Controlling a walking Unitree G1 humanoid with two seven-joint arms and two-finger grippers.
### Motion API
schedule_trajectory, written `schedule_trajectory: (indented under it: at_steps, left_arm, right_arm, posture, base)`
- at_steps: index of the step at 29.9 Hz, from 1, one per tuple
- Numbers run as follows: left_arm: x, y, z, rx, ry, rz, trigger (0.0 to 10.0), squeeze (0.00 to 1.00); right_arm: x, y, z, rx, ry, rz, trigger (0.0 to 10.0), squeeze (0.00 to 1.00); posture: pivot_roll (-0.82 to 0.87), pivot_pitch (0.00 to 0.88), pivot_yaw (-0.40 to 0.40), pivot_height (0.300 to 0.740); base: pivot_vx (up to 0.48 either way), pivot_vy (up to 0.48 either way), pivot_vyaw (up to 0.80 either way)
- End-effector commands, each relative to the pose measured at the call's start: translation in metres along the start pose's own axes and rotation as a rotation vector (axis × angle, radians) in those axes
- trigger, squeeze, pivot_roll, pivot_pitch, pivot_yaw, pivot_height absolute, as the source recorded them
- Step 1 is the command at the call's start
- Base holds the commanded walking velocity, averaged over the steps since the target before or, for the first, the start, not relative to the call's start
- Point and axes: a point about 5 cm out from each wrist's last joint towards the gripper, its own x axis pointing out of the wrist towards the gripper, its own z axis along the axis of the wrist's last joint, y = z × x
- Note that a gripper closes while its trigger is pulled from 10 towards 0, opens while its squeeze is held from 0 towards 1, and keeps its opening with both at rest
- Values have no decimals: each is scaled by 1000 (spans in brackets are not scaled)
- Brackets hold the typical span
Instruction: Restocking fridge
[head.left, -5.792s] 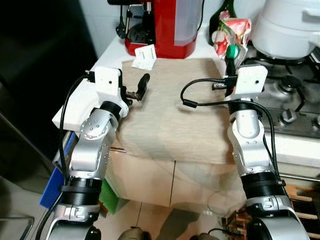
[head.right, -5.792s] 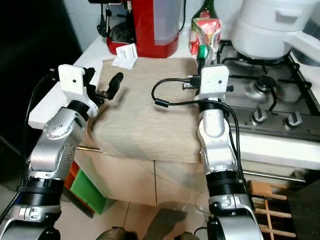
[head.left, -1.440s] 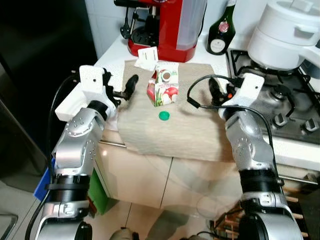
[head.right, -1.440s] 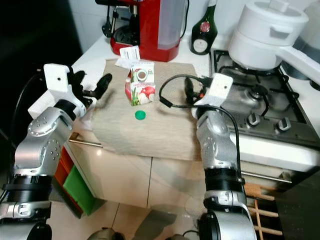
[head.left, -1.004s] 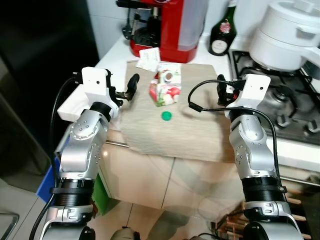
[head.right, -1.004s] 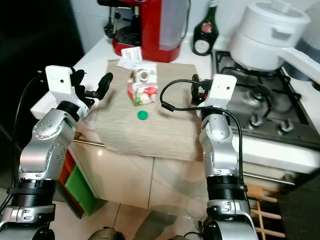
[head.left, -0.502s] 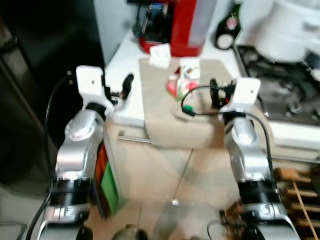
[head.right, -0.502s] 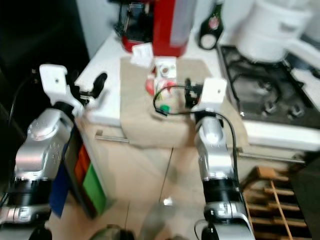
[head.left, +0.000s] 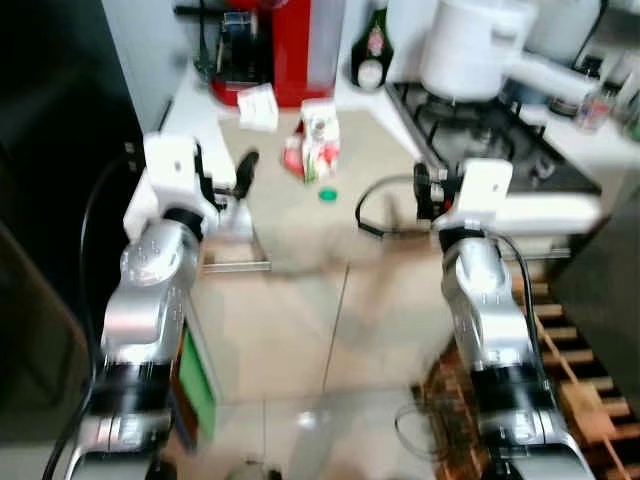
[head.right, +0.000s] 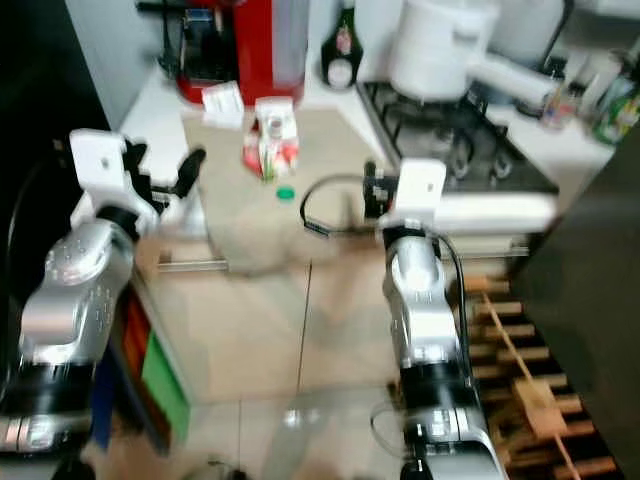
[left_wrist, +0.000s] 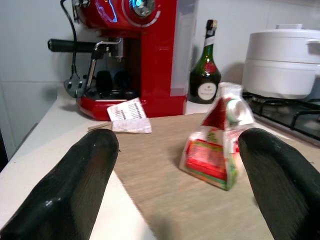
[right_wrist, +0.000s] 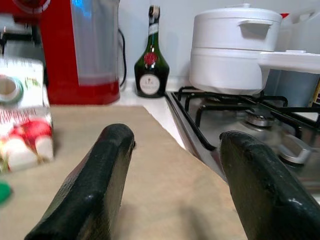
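Observation:
A small red and white carton (head.left: 318, 145) stands on a beige cloth (head.left: 360, 170) on the counter, its spout uncapped. Its green cap (head.left: 326, 194) lies on the cloth just in front of it. My left gripper (head.left: 243, 175) is open at the counter's left front corner, apart from the carton (left_wrist: 217, 145). The left wrist view looks between its fingers (left_wrist: 85, 185). My right gripper (head.left: 424, 190) is open to the right of the cap, holding nothing. The right wrist view has the carton (right_wrist: 22, 125) off to one side.
A red coffee machine (head.left: 270, 50), a paper slip (head.left: 258, 105), a dark bottle (head.left: 372, 55) and a white pot (head.left: 465, 55) on a gas hob (head.left: 480, 130) stand at the back. A dark tall surface (head.left: 50, 150) is on the left, a wooden rack (head.left: 565, 370) low right.
The carton, held by my right gripper earlier, now stands on the cloth with its cap beside it. The camera has drawn back from the counter and the picture is blurred.

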Motion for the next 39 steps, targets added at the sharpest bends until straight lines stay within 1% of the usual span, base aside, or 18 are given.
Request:
schedule_trajectory:
  at_steps: [1,3,5,11,14,15,19,21,22,25,28,29,31,35,38,39]
  left_arm:
    - [1,0,5,16,-17,0,10000,0]
    - [1,0,4,13,-15,0,10000,0]
    - [1,-1,4,12,-13,-1,10000,0]
    - [-1,-1,2,14,-1,-16,10000,0]
    - [0,4,3,26,12,-30,10000,0]
    - [2,8,6,36,11,-35,10000,0]
    - [4,12,9,53,20,-56,10000,0]
    - [9,15,9,48,35,-56,10000,0]
    - [14,16,9,51,39,-67,10000,0]
    - [30,16,8,64,61,-134,10000,0]
    - [41,16,9,56,74,-187,10000,0]
    - [41,16,9,56,74,-187,10000,0]
    - [50,15,9,68,90,-214,10000,0]
    - [54,12,15,58,57,-201,10000,0]
    - [53,10,21,28,-7,-168,10000,0]
    - [53,10,21,28,-7,-168,10000,0]
  right_arm:
    - [0,1,2,-29,-11,7,10000,0]
    - [0,0,-1,-63,-8,9,10000,0]
    - [1,-1,-2,-69,-2,9,10000,0]
    - [6,-5,2,-50,-8,-10,10000,0]
    - [6,-5,3,-41,-12,-10,10000,0]
    - [5,-4,0,-36,1,-10,10000,0]
    - [4,0,-2,-32,6,1,10000,0]
    - [5,2,-1,-29,3,6,10000,0]
    - [6,2,0,-26,0,9,10000,0]
    - [8,4,3,-21,-8,19,10000,0]
    - [7,5,5,-19,-17,25,10000,0]
    - [7,5,5,-19,-17,25,10000,0]
    - [5,4,6,-15,-25,22,10000,0]
    - [-2,0,6,-12,-27,5,10000,0]
    - [-5,-2,9,-14,-38,-9,10000,0]
    - [-5,-2,9,-14,-38,-9,10000,0]
  posture:
    - [-5,0,-20,736]
    - [-6,2,-19,736]
    - [-6,8,-18,736]
    - [-1,17,-17,736]
    - [1,18,-17,736]
    - [1,18,-17,736]
    - [3,17,-18,736]
    - [3,18,-20,736]
    - [3,17,-23,736]
    - [-1,18,-24,736]
    - [-13,24,-14,736]
    - [-13,24,-14,736]
    - [-33,28,2,736]
    - [-53,30,14,736]
    - [-64,34,20,736]
    - [-64,34,20,736]
  base:
    - [0,0,0]
    - [0,0,0]
    - [0,0,0]
    - [0,0,0]
    - [0,0,0]
    - [0,0,0]
    - [0,0,0]
    - [0,0,0]
    - [0,0,0]
    - [0,0,0]
    - [0,0,0]
    - [0,0,0]
    - [0,0,0]
    - [0,0,0]
    - [0,0,0]
    - [0,0,0]
